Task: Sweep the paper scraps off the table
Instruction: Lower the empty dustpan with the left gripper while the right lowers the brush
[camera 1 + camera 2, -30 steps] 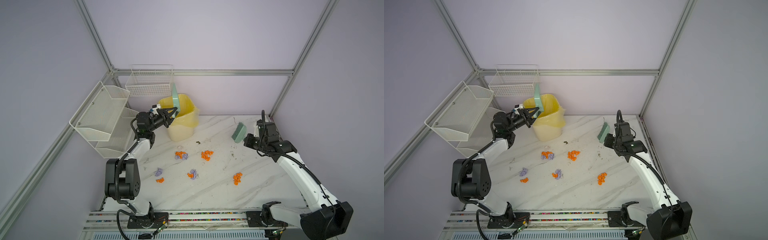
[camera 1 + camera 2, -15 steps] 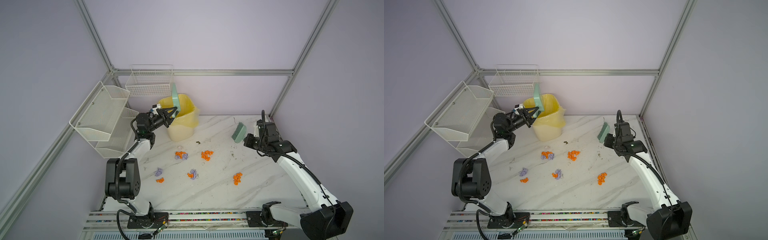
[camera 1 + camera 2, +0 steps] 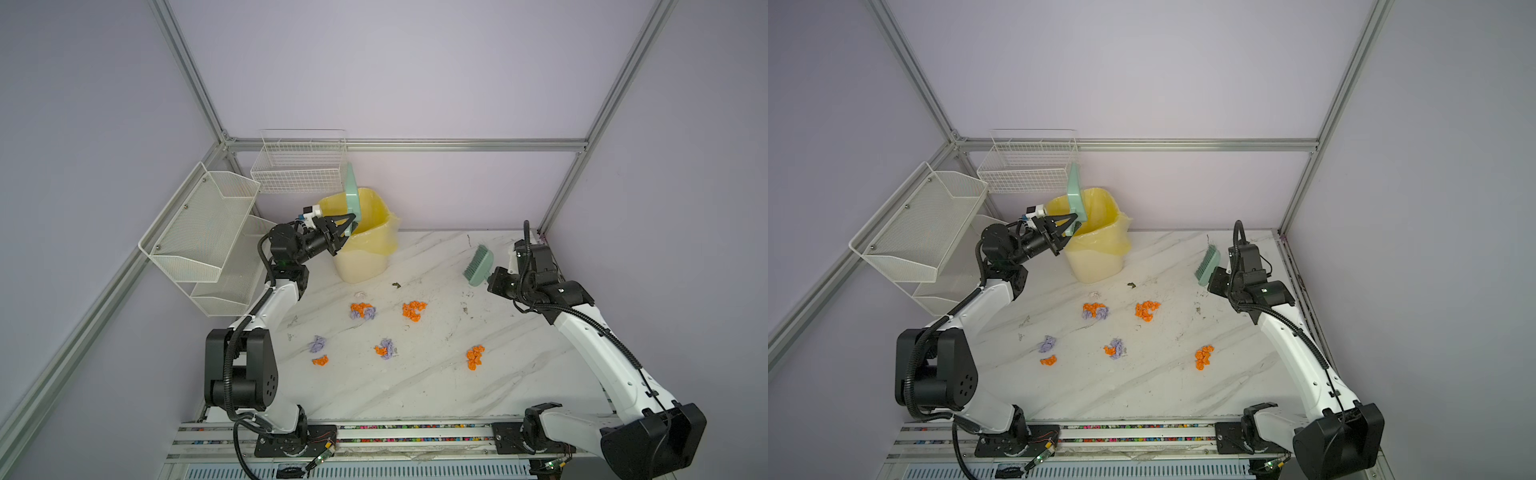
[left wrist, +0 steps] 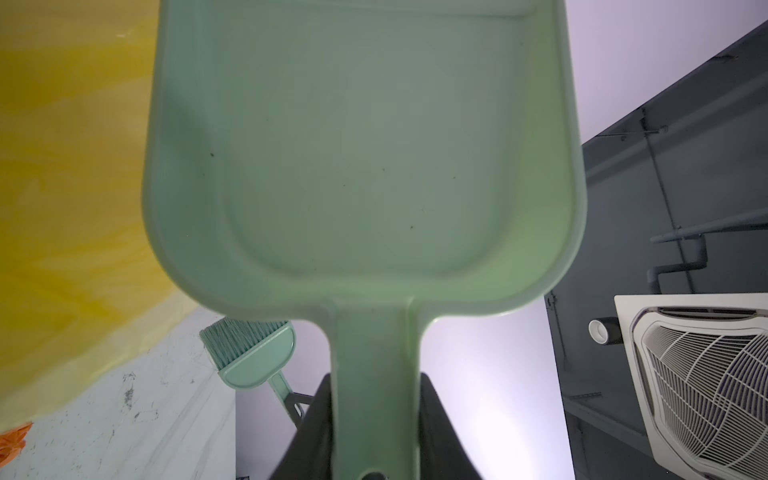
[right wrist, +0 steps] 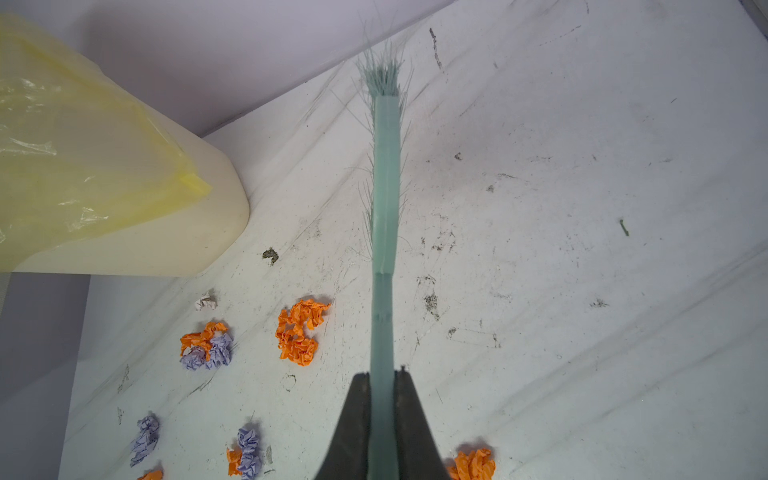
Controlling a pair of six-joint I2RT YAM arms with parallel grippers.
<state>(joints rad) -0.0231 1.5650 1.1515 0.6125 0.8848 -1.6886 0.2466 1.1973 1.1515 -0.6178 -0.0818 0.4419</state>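
Orange and lavender paper scraps lie in loose clusters on the white marble table (image 3: 415, 386): two far clusters (image 3: 362, 311) (image 3: 413, 310), nearer ones (image 3: 385, 348) (image 3: 318, 344), and an orange one to the right (image 3: 474, 356). My left gripper (image 3: 347, 226) (image 4: 376, 382) is shut on the handle of the mint-green dustpan (image 3: 351, 195) (image 4: 365, 166). The pan stands on edge over the yellow-lined bin (image 3: 361, 262) and looks empty. My right gripper (image 3: 492, 276) (image 5: 381, 376) is shut on the handle of the mint-green brush (image 3: 478, 266) (image 5: 385, 187), held above the table's far right.
White mesh shelves (image 3: 199, 232) hang on the left wall, and a wire basket on the back wall behind the bin. A dark speck (image 3: 396, 285) and a small white wad (image 3: 360, 294) lie near the bin's foot. Aluminium rails (image 3: 374, 436) edge the table's front.
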